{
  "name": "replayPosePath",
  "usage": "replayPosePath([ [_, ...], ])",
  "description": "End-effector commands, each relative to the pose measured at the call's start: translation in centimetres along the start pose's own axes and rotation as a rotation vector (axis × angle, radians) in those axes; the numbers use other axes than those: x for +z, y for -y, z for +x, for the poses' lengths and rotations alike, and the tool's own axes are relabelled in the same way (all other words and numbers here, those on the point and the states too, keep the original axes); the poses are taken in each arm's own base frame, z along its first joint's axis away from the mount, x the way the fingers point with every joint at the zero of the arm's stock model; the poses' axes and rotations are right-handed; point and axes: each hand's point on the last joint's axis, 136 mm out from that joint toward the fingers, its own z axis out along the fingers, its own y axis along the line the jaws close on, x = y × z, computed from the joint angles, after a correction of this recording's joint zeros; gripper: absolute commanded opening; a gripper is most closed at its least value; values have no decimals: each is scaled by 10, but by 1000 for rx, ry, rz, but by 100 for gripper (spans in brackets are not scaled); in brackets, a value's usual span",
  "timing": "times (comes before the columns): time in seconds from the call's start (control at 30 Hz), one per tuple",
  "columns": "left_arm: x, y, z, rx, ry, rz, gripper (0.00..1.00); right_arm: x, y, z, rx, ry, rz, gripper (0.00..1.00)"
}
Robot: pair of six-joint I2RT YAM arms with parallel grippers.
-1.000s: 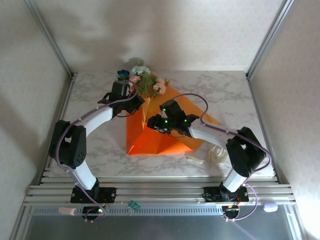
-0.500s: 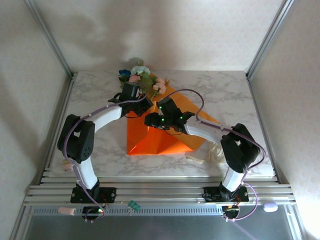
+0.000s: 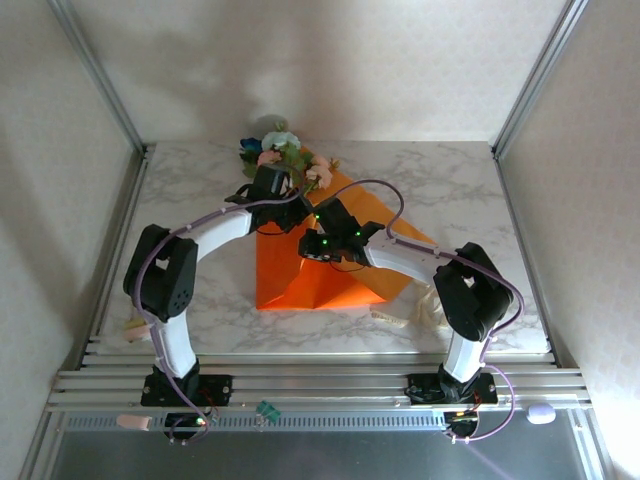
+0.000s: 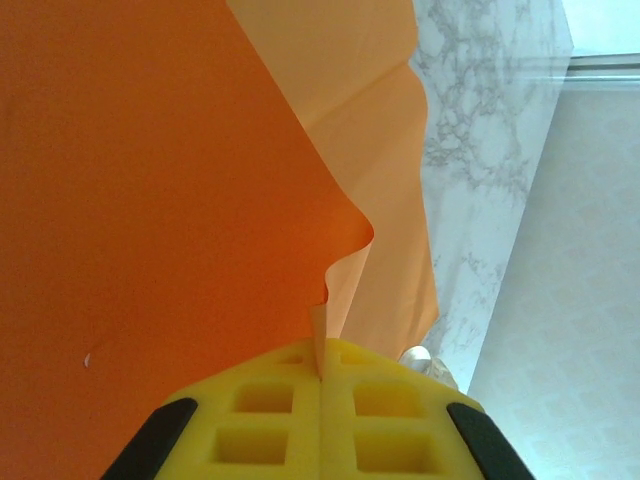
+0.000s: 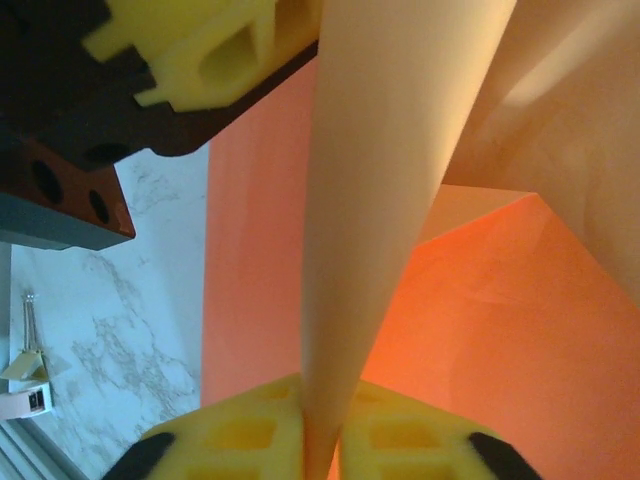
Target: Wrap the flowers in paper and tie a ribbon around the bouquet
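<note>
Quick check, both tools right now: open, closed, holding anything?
Left tool: closed, pinching an edge of the orange paper.
Right tool: closed on a raised fold of the same paper.

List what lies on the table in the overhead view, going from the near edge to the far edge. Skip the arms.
ribbon → paper → flowers
</note>
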Motion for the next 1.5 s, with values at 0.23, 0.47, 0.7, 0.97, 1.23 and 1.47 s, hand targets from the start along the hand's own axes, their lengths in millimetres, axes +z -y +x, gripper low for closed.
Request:
replayPosePath([
  [0.23,-5,15,1,54,3,-7,17,-2,20,12,-1,-15,67,4],
  [0.47,-102,-10,-15,42,240,-290,58,-1,34,22,-4,-31,86,4],
  [0.7,-93,-96,75,-112,19,-257,45,6,46,29,-4,-53,109,5],
  [0.97,-95,-139,105,-138,-8,-337,33,-1,45,22,-23,-36,118,5],
  [1.23,-74,-148,123,-89,-87,-351,32,-7,49,24,-19,-30,136,6],
  [1.47,-57,-158,138,-50,-130,-393,30,-7,56,29,-6,-40,155,11],
])
